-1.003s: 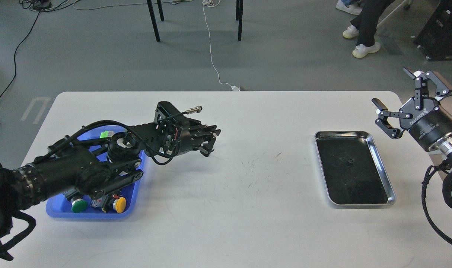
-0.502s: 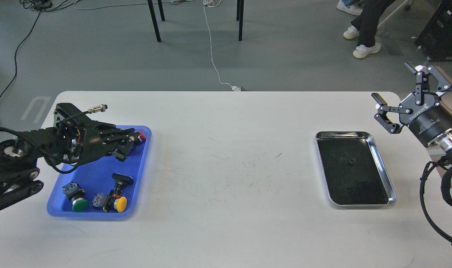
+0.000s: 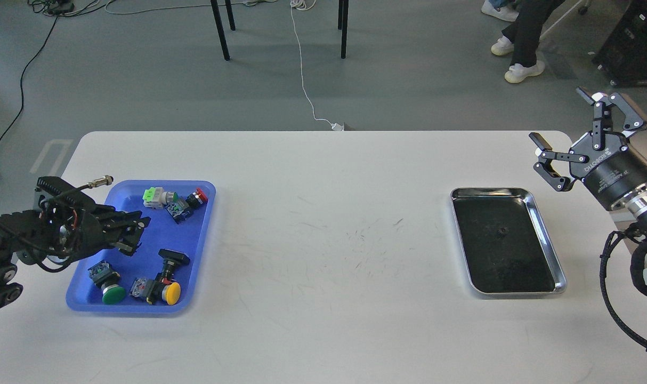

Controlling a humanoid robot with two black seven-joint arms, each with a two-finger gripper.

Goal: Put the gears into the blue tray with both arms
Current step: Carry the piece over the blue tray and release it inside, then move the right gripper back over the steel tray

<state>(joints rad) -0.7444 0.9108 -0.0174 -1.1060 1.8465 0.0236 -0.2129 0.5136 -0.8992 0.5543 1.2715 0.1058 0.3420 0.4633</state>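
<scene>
The blue tray [image 3: 202, 241] lies at the table's left and holds several coloured push-button switches. My left gripper [image 3: 133, 233] hovers over the tray's left half, pointing right; its dark fingers sit close together and I cannot tell whether anything is between them. Nothing rests on the dark floor of the steel tray [image 3: 546, 230] at the right. My right gripper [image 3: 560, 120] hangs open and empty above the table's far right corner, beyond the steel tray.
Green, yellow and red switches [image 3: 166, 290] crowd the blue tray's front and back. A white cable [image 3: 302, 69] and chair legs [image 3: 219, 29] are on the floor behind the table. A person's legs [image 3: 526, 42] stand at the back right.
My left arm has drawn back leftward from the table's middle to over the blue tray's left side, uncovering the switches. The right gripper has barely shifted.
</scene>
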